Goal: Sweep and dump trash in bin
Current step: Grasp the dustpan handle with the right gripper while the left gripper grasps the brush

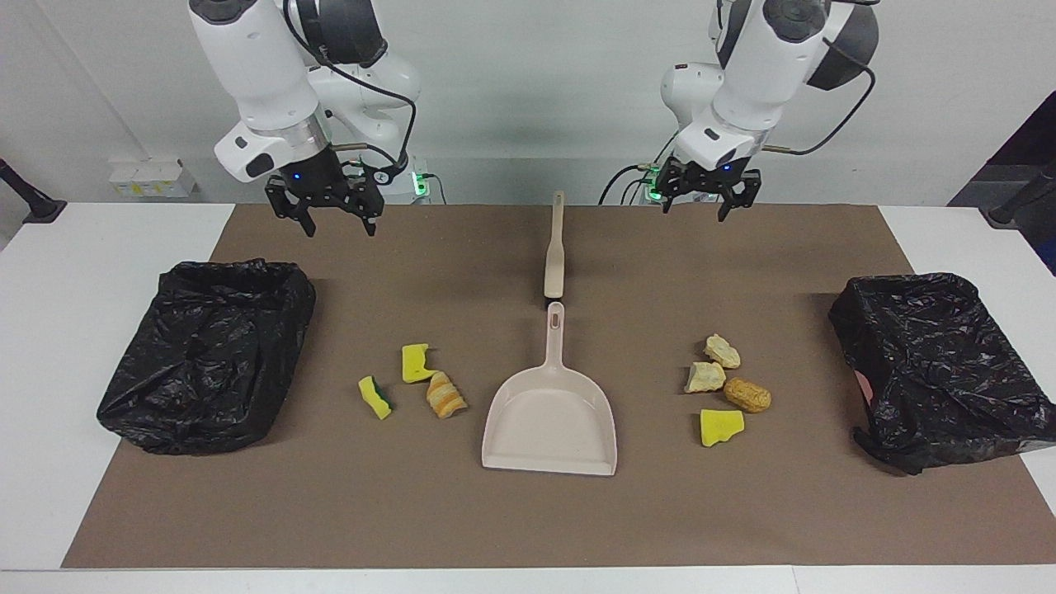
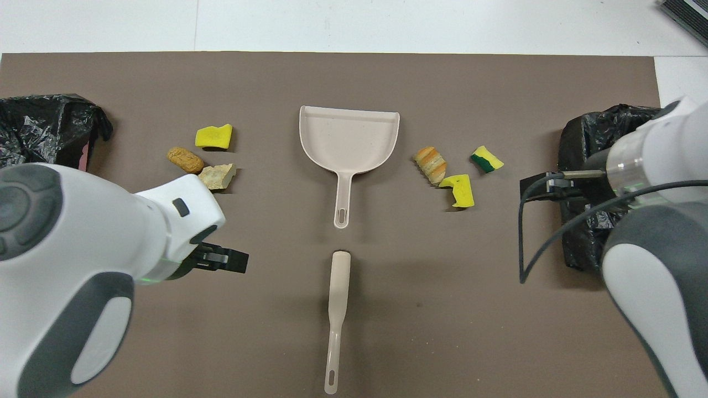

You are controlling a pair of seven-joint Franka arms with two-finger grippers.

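Both arms hung raised over the brown mat (image 1: pixel 528 511), with nothing held. The right gripper (image 1: pixel 326 213) hovered with its fingers apart, above the mat by the inner side of the black-bagged bin (image 1: pixel 210 355) at its end of the table. The left gripper (image 1: pixel 709 198) also hung with its fingers apart, and its own bagged bin (image 1: pixel 936 367) lay below it and out toward the table's end.

The trash lay in two clusters, both farther out on the mat than the left gripper. Below and inward of the right gripper sat a green-backed sponge piece (image 1: pixel 376 397), a yellow sponge piece (image 1: pixel 417 363) and a striped bread lump (image 1: pixel 445 394). Below the left gripper sat two pale chunks (image 1: pixel 714 363), a brown lump (image 1: pixel 747 395) and a yellow sponge piece (image 1: pixel 721 426). Between the clusters the dustpan (image 1: pixel 551 417) lay with its handle pointing at the robots, and the brush (image 1: pixel 555 247) lay in line with it, roughly midway between the two grippers.

The tools looked the likely first trouble: the brush handle was thin and flat on the mat, so a grasp slightly off its line could pinch air or skid it aside. The scraps were light and irregular, and a fast stroke would probably scatter them past the pan's lip. The pan could slide if not held down. The slack bags might also catch the pan's edge during dumping.
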